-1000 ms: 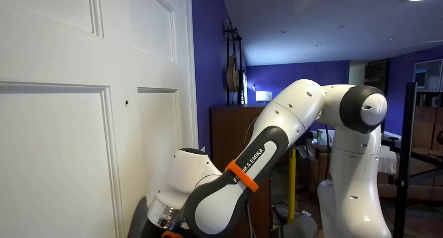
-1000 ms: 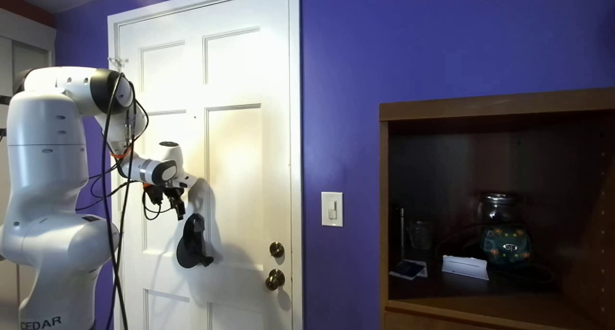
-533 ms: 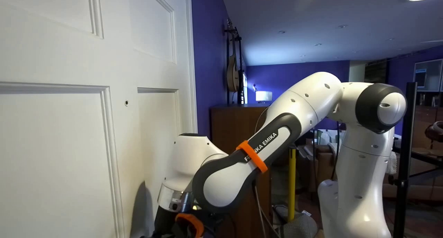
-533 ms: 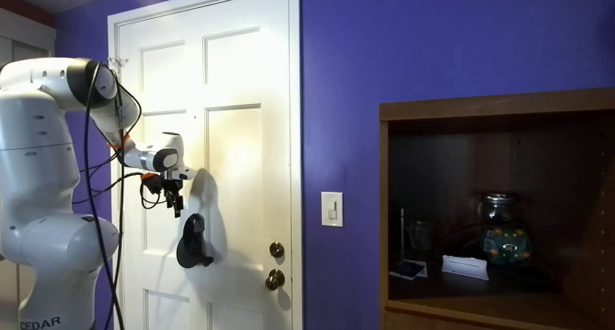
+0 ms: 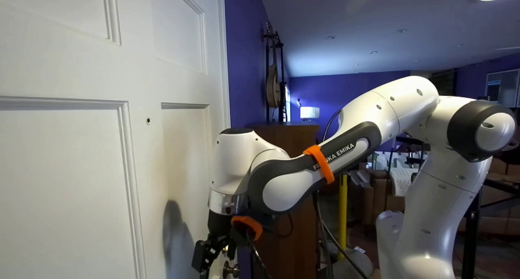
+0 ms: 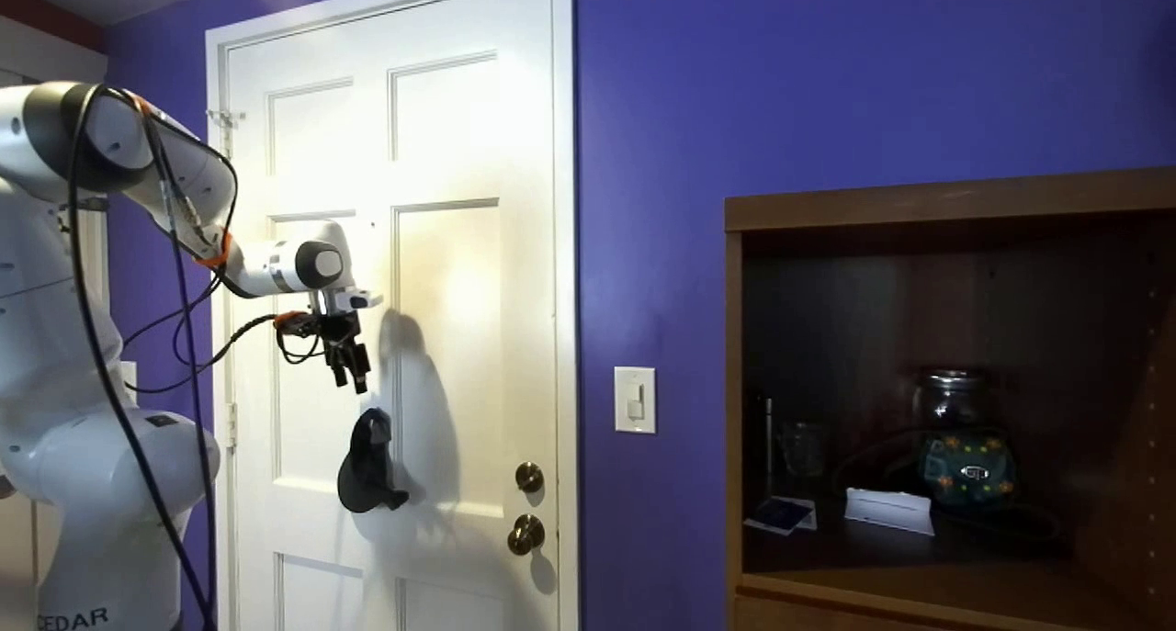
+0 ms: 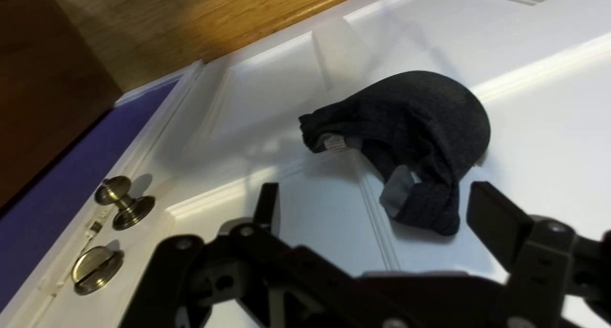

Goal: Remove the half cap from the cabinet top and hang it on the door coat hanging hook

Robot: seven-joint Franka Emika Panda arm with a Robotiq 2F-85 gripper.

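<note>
The half cap (image 6: 367,470), dark and limp, hangs against the white door (image 6: 446,337), far from the brown cabinet (image 6: 946,195). In the wrist view the cap (image 7: 425,120) shows its rounded crown and its open strap end with a small label. Whatever bears it on the door, the hook, is hidden by the cap. My gripper (image 6: 351,385) is above the cap in that exterior view, with a gap between them. Wide apart in the wrist view, the fingers of my gripper (image 7: 374,206) are open and hold nothing.
A brass knob (image 6: 525,535) and lock sit at the door's edge, and a light switch (image 6: 635,400) is on the purple wall. Cables (image 6: 175,374) loop from the arm. A small dark round spot (image 5: 148,120) marks the door higher up. A yellow pole (image 5: 343,214) stands behind the arm.
The arm has lifted and drawn back over the last second, and the open gripper has risen further above the cap. The cap has kept its place on the door.
</note>
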